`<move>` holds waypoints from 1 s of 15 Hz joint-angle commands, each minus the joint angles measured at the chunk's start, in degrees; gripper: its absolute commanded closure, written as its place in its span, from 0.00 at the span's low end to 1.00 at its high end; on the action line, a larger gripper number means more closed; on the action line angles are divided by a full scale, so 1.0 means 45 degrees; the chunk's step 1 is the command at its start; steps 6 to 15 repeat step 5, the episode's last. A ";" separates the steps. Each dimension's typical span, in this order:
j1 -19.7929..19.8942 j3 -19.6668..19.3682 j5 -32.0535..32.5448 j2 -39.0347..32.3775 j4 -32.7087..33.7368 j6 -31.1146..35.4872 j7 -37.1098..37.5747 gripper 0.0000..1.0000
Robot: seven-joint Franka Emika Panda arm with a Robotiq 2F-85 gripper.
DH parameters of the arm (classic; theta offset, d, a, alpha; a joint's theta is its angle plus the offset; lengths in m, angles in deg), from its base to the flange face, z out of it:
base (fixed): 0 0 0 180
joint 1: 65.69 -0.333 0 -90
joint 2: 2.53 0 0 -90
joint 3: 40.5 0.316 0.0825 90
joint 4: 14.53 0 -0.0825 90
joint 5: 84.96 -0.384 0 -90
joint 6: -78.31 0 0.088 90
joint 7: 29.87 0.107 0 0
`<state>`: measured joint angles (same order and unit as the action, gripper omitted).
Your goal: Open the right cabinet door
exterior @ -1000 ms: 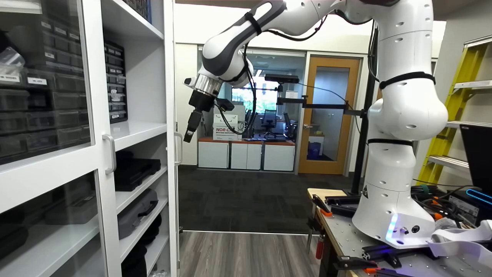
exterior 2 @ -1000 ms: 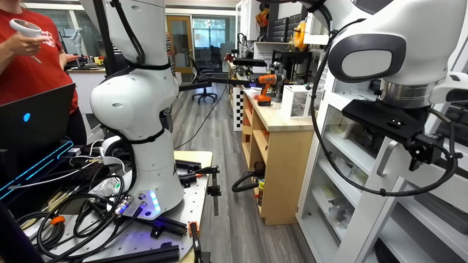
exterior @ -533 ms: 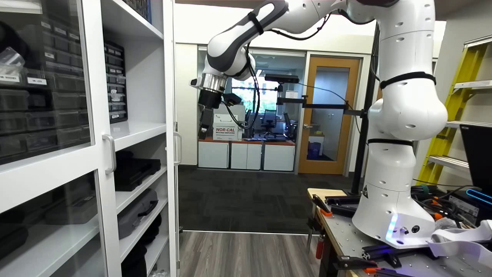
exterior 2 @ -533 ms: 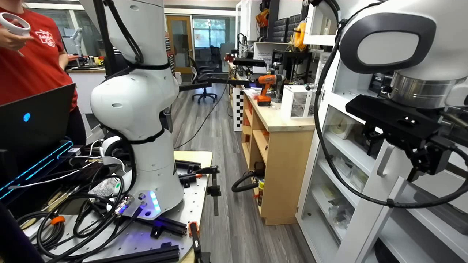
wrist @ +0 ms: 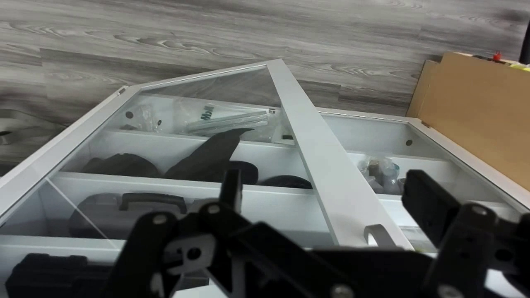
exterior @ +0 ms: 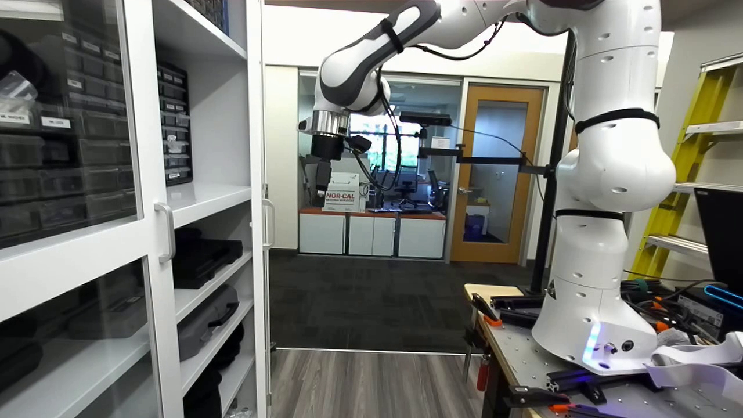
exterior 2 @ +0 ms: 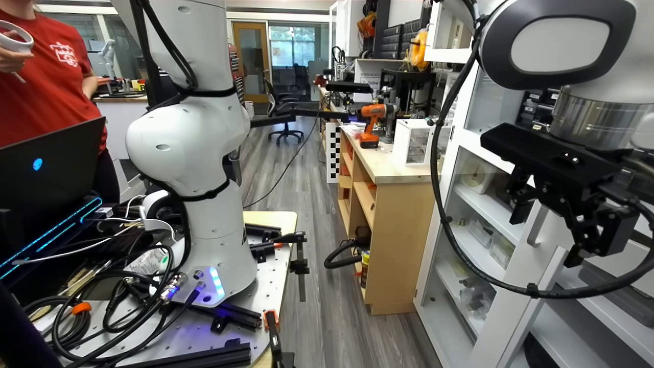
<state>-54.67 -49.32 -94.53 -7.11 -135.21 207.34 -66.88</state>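
"Wrist view: the gripper (wrist: 325,186) has its fingers (wrist: 426,203) spread wide, holding nothing. So where's our door?"

"Beyond the fingertips. The right cabinet door (wrist: 316,153) seems to stand ajar, its handle (wrist: 379,235) showing through the gap; in an exterior view the gripper (exterior: 322,187) hangs apart from it."

"What worries you?"

"Aim, mainly. Come in crooked and a finger could knock the frame or glass and push the door shut. A shallow pinch on that slim handle could slip mid-pull. And in an exterior view there's the drooping cable (exterior 2: 532,291), which could snag as the door swings."

"Any writing?"

"A plastic bag (wrist: 215,114) behind the glass seems to read 'McM', upside down. Labels (exterior: 56,122) on the drawer bins (exterior: 98,154) are too small for me. Farther off, a carton (exterior: 342,197) says 'NOR-CAL'; the line below it I can't make out."
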 commanded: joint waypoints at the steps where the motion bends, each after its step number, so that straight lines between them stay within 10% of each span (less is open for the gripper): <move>1: 0.0070 -0.0132 0.0560 0.0403 -0.0148 -0.0336 0.0946 0.00; 15: 0.0077 -0.0092 0.0414 0.0002 0.0014 -0.0029 0.0717 0.00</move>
